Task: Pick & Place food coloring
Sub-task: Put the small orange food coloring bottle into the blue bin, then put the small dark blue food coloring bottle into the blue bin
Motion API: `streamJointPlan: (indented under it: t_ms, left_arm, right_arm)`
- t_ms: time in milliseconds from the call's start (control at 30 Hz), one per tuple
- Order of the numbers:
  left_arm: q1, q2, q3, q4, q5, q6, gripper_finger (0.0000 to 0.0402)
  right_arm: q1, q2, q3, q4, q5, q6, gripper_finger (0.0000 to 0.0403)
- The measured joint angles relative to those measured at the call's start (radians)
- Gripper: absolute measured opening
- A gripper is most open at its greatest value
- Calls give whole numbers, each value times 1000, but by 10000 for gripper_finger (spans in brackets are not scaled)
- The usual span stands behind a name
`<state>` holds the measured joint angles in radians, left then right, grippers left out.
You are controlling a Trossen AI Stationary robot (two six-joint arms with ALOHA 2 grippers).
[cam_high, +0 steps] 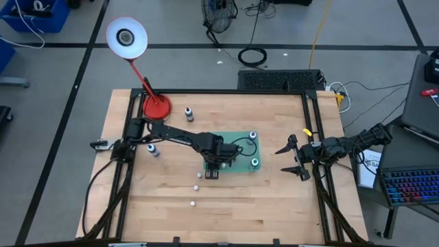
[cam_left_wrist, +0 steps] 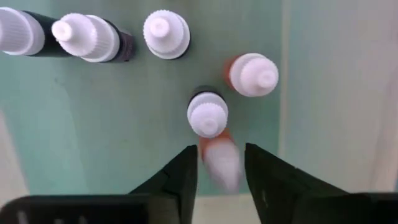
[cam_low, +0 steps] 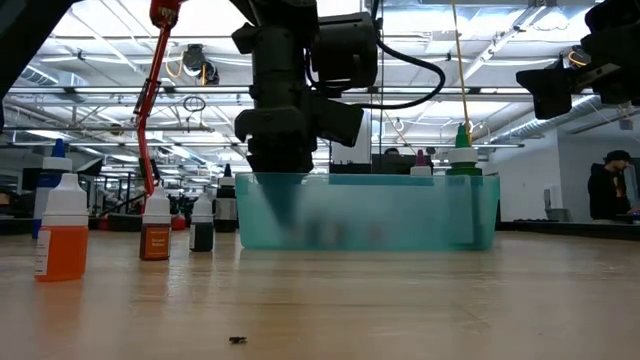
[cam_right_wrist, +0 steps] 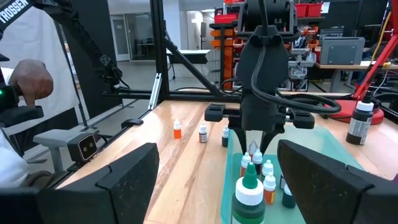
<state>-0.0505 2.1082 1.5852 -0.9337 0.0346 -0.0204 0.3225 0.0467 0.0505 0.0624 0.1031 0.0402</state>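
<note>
Centrally in the high view, left gripper (cam_left_wrist: 220,174) positioned over teal tray (cam_high: 240,140), fingers spread around a white-capped food coloring bottle (cam_left_wrist: 221,163), right gripper (cam_high: 293,158) held spread at frame right.

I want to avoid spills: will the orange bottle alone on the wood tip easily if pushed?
Probably yes. The orange bottle looks tall and narrow with a small base, so a push near its white cap would likely topple it. It seems small and light, so a low push may slide it on the smooth table.

left arm (cam_high: 182,136): black, jointed, looped black cable | right arm (cam_high: 343,146): black, yellow tag | fingers (cam_left_wrist: 180,180): dark, wedge-shaped
</note>
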Motion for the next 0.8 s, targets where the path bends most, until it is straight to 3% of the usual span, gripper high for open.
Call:
streamJointPlan:
  t_ms: [333,600,800]
  left_arm:
    - [0,0,1,-12,-9,-1,176]
    - [0,-51,64,-153,-9,-10,173]
    - [-16,-180,90,-187,-11,-56,164]
  right_arm:
    - [0,0,0,0,0,0,313]
    - [0,0,0,0,0,0,313]
    - [0,2,0,1,0,0,313]
